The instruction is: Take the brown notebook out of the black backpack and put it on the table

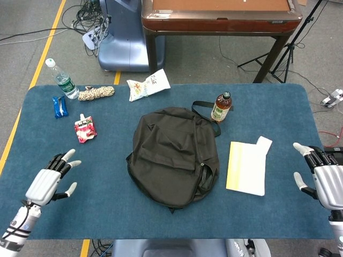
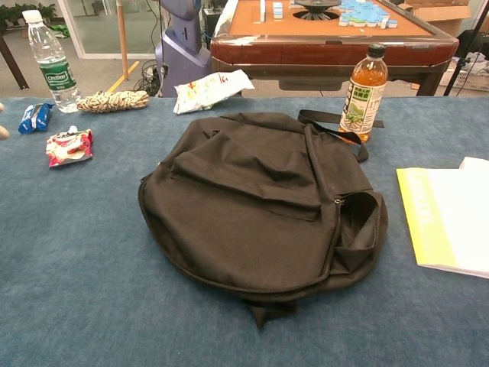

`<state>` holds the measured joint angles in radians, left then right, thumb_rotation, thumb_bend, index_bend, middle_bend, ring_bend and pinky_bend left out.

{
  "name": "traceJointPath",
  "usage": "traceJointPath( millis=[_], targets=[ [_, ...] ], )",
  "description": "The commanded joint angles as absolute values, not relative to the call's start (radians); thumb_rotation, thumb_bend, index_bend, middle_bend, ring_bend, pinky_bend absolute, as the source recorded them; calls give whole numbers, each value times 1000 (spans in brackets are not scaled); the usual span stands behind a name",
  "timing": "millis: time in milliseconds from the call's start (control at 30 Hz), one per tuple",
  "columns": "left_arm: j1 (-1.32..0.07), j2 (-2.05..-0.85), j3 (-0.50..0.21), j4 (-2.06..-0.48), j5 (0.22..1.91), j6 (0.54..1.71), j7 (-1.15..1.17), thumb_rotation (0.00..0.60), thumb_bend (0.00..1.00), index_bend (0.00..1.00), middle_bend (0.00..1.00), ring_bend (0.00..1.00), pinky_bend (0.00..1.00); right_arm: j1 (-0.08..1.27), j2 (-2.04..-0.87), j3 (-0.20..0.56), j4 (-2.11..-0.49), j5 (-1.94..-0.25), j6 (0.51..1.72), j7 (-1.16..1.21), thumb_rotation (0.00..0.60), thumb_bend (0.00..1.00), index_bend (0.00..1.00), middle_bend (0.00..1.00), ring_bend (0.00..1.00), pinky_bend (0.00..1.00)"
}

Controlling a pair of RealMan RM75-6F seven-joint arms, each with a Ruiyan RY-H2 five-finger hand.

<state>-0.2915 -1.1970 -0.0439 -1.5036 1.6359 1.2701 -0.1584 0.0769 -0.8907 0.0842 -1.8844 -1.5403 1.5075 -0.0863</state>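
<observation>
The black backpack [image 1: 173, 155] lies flat in the middle of the blue table [image 1: 107, 209], closed, with a side pocket gaping at its right; the chest view shows the backpack [image 2: 260, 202] up close. No brown notebook is visible. My left hand [image 1: 51, 179] hovers open over the table's near left, well left of the backpack, fingers spread. My right hand [image 1: 324, 179] is open at the table's right edge, empty. In the chest view only a fingertip of the left hand [image 2: 3, 131] peeks in at the left edge.
A yellow-and-white booklet [image 1: 247, 167] lies right of the backpack. A tea bottle [image 1: 221, 107] stands behind it. At the back left are a water bottle [image 1: 60, 78], a rope coil [image 1: 96, 93], a blue packet [image 1: 59, 106], a red pouch [image 1: 85, 128] and a snack bag [image 1: 148, 85].
</observation>
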Motion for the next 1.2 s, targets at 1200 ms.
traceJointPath(
  millis=[1200],
  targets=[
    [-739, -1617, -37, -1080, 1714, 1010, -252, 600, 299, 102, 0, 8, 28, 73, -895, 61, -1836, -1529, 1479, -24, 600, 402, 162, 229, 162, 312]
  ],
)
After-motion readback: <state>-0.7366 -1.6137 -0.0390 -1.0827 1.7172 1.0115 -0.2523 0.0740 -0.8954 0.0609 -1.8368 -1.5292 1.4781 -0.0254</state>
